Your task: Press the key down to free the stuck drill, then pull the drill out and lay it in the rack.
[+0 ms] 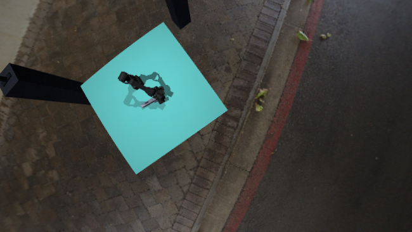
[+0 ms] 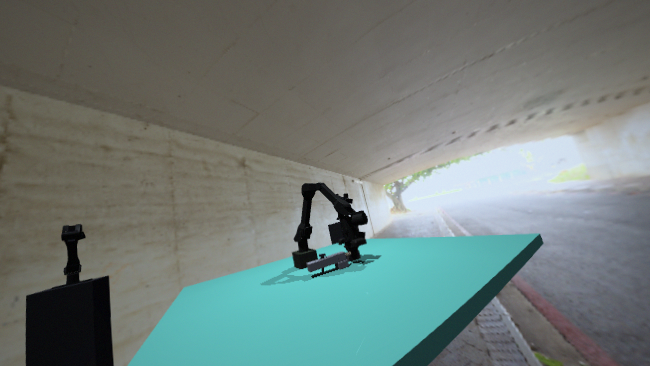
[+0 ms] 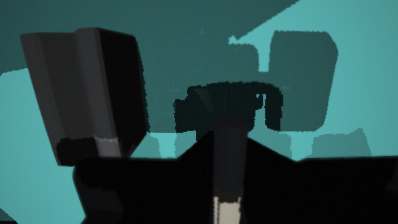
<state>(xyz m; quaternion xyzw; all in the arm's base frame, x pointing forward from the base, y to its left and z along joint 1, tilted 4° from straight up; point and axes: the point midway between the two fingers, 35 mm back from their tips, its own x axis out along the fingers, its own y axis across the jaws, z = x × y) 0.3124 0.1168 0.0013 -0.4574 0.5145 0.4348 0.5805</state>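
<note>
My gripper (image 1: 161, 101) (image 2: 355, 257) (image 3: 222, 138) is low over the table, at the right end of a grey bar-like body (image 1: 148, 103) (image 2: 325, 262) that carries a small dark upright. The gripper is shut on a thin dark piece with a pale lower end, which looks like the drill (image 3: 231, 165); it stands between the black fingers in the wrist view. A grey block (image 3: 85, 95) stands left of the fingers in that view, apart from the held piece. The key and the rack are too small or too dark to tell.
The turquoise table (image 1: 152, 136) (image 2: 280, 315) carries the arm, and its base (image 2: 304, 258) stands behind the grey body. Dark arm shadows fall around the gripper. A black pedestal (image 2: 67, 325) with a second arm stands apart at the left in the exterior view.
</note>
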